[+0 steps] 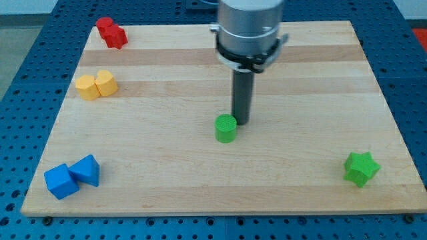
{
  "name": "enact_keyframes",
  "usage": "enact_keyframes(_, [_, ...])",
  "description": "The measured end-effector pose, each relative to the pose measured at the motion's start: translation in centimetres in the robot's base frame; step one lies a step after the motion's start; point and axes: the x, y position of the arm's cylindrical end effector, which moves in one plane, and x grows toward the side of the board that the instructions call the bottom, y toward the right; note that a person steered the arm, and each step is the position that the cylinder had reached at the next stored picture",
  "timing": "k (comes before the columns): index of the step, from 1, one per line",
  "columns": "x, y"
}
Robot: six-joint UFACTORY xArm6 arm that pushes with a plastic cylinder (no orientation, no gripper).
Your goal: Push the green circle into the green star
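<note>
The green circle (pixel 226 128), a short upright cylinder, stands near the middle of the wooden board (pixel 200 180). The green star (pixel 361 168) lies near the board's lower right corner, far from the circle. My tip (pixel 240 123) rests on the board just to the upper right of the green circle, touching or nearly touching its edge. The rod comes straight down from the grey arm body at the view's top.
Two red blocks (pixel 111 33) sit together at the upper left corner. Two yellow blocks (pixel 96 85) sit together at the left. Two blue blocks (pixel 72 176) sit together at the lower left corner. The board's edges border a blue perforated table.
</note>
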Motion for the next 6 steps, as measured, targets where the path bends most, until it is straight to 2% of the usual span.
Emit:
enact_keyframes(1, [-5.2,-1.8])
enact_keyframes(2, [-0.7,-6.4])
enact_keyframes(3, [3.8,-4.8])
enact_keyframes(4, [3.9,3.3])
enact_keyframes(5, [3.9,8.9])
enact_keyframes(6, [-0.1,4.7])
